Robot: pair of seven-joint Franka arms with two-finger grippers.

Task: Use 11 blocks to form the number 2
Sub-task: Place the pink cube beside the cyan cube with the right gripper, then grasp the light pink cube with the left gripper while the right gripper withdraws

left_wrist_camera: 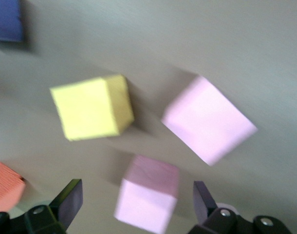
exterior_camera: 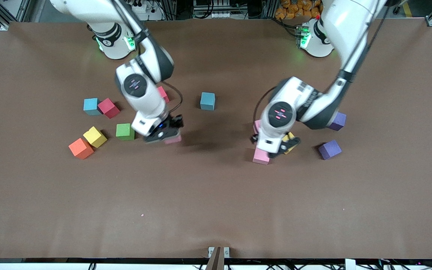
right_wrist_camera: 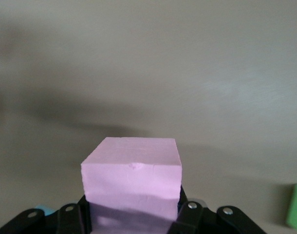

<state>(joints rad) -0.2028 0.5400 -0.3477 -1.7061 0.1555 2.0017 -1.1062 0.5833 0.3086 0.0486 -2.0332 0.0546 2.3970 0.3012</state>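
My right gripper (exterior_camera: 164, 135) is shut on a pink block (exterior_camera: 173, 140) and holds it well above the table's middle; the block fills the lower middle of the right wrist view (right_wrist_camera: 131, 178). My left gripper (exterior_camera: 275, 149) is open and well above a cluster toward the left arm's end. In the left wrist view a pink block (left_wrist_camera: 147, 195) lies between its spread fingers (left_wrist_camera: 70, 201) with gaps on both sides. A yellow block (left_wrist_camera: 92, 107), a second pink block (left_wrist_camera: 209, 119) and an orange block (left_wrist_camera: 5, 187) lie close by. No number 2 shape is in view.
Light blue (exterior_camera: 91, 106), crimson (exterior_camera: 108, 108), green (exterior_camera: 125, 131), yellow (exterior_camera: 95, 136) and orange (exterior_camera: 81, 148) blocks lie toward the right arm's end. A light blue block (exterior_camera: 207, 101) sits mid-table. Two purple blocks (exterior_camera: 329, 149) (exterior_camera: 338, 121) lie by the left arm.
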